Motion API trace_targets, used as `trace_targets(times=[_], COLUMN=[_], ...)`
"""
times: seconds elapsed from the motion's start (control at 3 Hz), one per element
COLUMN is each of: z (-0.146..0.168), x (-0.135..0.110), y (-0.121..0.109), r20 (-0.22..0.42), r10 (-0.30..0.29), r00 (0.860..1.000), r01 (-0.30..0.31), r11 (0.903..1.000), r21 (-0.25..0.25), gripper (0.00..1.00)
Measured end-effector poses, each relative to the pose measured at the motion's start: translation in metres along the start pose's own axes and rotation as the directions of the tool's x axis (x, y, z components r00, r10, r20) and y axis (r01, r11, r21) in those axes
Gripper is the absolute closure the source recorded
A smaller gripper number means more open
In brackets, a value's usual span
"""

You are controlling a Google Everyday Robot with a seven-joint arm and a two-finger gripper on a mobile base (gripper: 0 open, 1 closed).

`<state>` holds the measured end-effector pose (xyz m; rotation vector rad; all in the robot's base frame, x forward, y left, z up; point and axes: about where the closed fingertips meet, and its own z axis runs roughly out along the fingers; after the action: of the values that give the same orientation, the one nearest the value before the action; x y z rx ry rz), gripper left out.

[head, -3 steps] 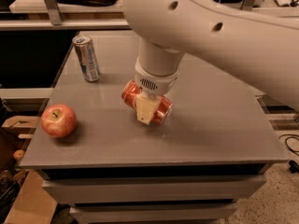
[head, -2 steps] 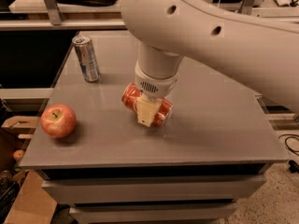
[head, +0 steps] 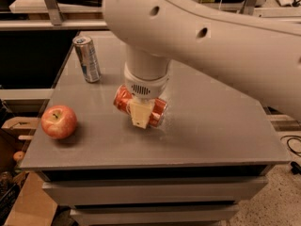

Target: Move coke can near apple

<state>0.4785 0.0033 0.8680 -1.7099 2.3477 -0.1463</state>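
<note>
At the left edge of the grey table point(head: 221, 131), near its front corner, the apple point(head: 59, 121) sat with its stem up. Behind it and a little to the right, a slim silver-and-blue can point(head: 87, 59) stood upright, well apart from the apple. Near the middle of the tabletop the coke can point(head: 123, 99) lay on its side, its long axis running from rear left to front right, with red body showing on either side of the tool. The gripper point(head: 142, 109) came down from above onto the can's midsection and was clamped around it; one cream finger point(head: 140, 117) crossed the can's near face, the other hidden behind. Whether the can rested on the surface or hung just clear of it could not be told. The coke can lay to the right of the apple, well apart from it. The white arm point(head: 211, 46) rose from the wrist and filled the upper right of the view
</note>
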Motion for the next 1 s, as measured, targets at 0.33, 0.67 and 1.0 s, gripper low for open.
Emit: trace_targets(times=[0.33, 0.67, 1.0], z=[-0.005, -0.003, 0.004], x=[-0.02, -0.039, -0.054], y=[0.016, 0.026, 0.03], r20=[-0.028, -0.046, -0.042], r10=[-0.157, -0.299, -0.417], r00=[0.987, 0.953, 0.908], r01=[0.158, 0.301, 0.417], r11=[0.9871, 0.9534, 0.9089], r21=[0.028, 0.024, -0.003], gripper=[1.0, 1.0, 1.0])
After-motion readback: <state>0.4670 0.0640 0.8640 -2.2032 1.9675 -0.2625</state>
